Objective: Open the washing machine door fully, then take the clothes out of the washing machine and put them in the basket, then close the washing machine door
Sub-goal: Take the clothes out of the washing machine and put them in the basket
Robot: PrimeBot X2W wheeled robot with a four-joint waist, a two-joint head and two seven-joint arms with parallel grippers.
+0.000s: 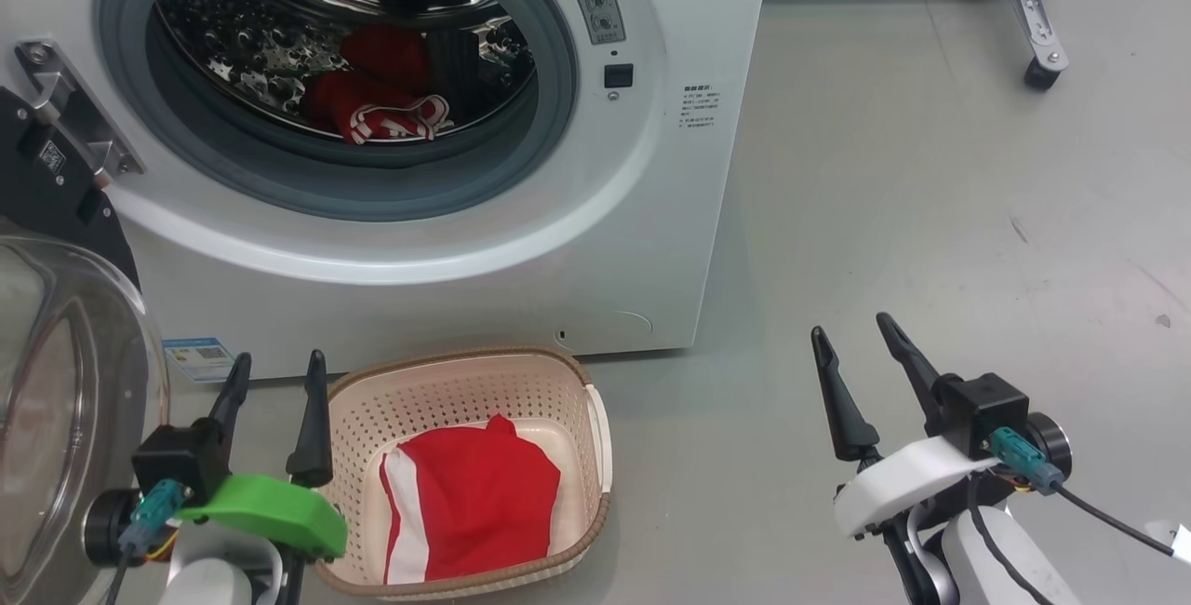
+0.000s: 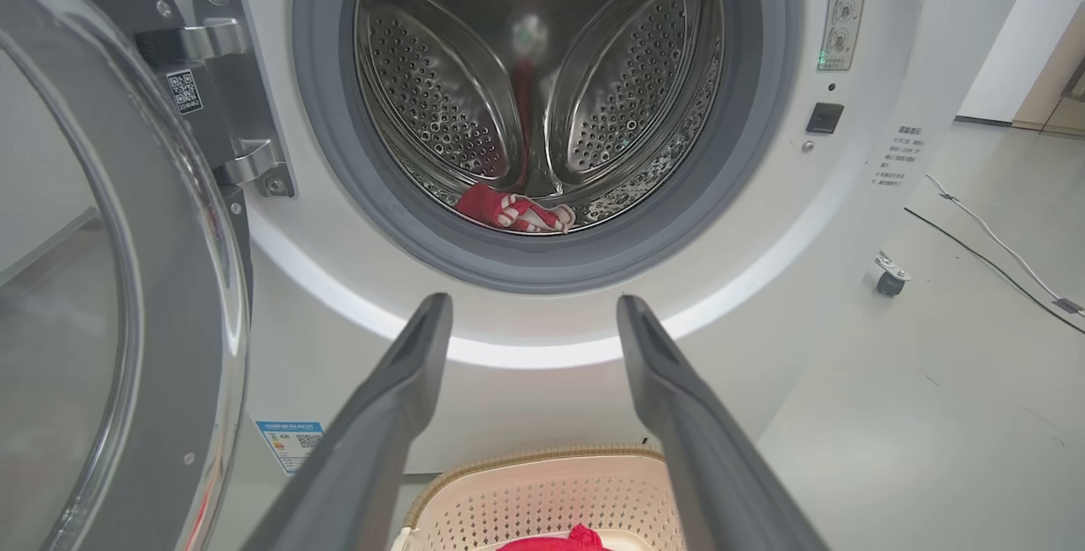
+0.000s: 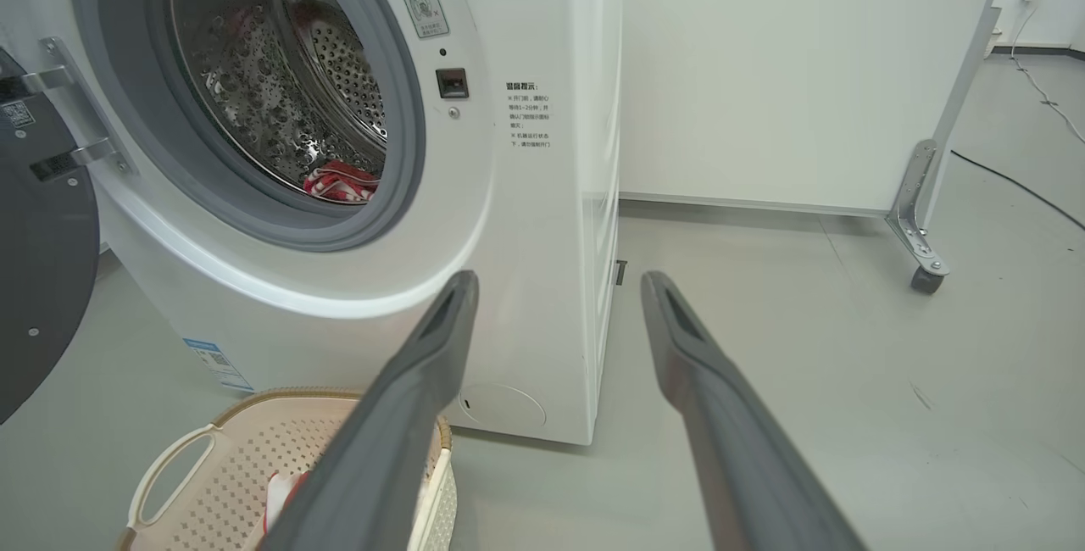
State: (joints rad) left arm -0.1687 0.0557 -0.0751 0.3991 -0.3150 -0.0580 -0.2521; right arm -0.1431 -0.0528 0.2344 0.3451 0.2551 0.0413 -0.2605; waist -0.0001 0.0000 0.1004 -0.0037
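So, door part looked done: the washing machine door (image 1: 65, 382) was swung wide to the left, and one red piece (image 1: 470, 503) was already lying in the basket (image 1: 447, 361). More of the clothes (image 1: 386, 107) could be seen bunched low at the front of the steel drum, just behind the grey seal (image 1: 279, 177) of the washing machine (image 1: 651, 214). The left gripper (image 1: 279, 359) was moving above the floor beside the basket with its jaws wide apart and nothing held. The right gripper (image 1: 851, 326) was the same, jaws spread and empty, but well off over bare floor (image 1: 930, 168) past the machine's right corner. The bundle lay up and ahead of the left jaws, a touch to their right. In the left wrist view it was framed almost dead centre between the two fingers, so the left arm was judged the nearer one by far. The bundle's long axis seemed to run crosswise along the drum lip, which would probably suit a straight-in reach. Room-wise, the door's glass bulge sat just beside the left arm. The seal's lower lip had to be cleared going in, and the basket sat right under the opening.
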